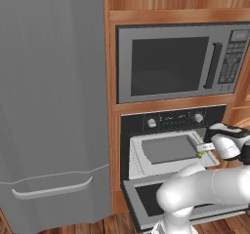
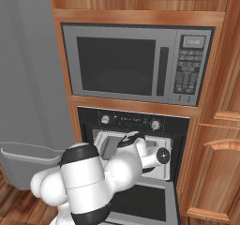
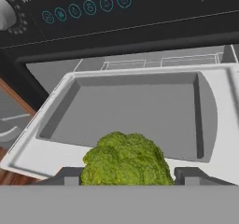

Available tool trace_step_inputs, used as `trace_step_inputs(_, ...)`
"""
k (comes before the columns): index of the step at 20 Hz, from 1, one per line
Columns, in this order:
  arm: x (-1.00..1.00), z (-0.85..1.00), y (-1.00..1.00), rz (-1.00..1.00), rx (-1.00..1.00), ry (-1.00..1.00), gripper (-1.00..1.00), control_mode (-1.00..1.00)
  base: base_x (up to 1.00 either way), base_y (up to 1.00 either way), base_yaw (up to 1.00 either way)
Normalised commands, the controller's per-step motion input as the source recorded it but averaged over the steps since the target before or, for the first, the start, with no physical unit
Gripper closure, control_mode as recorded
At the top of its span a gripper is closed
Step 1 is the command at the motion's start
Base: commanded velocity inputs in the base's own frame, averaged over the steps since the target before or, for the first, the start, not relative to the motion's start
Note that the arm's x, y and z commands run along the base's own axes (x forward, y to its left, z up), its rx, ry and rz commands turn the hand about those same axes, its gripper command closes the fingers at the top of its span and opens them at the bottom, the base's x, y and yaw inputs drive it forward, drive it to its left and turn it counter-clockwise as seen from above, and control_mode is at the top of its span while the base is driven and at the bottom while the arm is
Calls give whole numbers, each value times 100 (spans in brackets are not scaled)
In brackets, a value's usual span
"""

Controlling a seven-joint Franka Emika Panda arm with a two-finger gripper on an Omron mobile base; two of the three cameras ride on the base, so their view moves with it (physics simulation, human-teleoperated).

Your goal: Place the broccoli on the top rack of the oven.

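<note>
1. I am in the carrying step: my gripper [image 3: 126, 174] has its jaws clamped on the broccoli [image 3: 125, 158], a finger at each side of the floret.
2. The broccoli hangs at the near rim of the top rack [image 3: 135, 113], which is pulled out of the oven [image 1: 172, 121] above the lowered door [image 1: 146, 199].
3. Next, I judge, I must reach forward over the rack's darker centre, lower, then part my jaws.
</note>
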Motion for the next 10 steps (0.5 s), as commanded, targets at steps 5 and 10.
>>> trace_step_inputs(5,37,-3,14,6,0,0,100,-100,0,0,0)
trace_step_inputs(10,38,-13,29,0,0,0,100,-100,0,0,0)
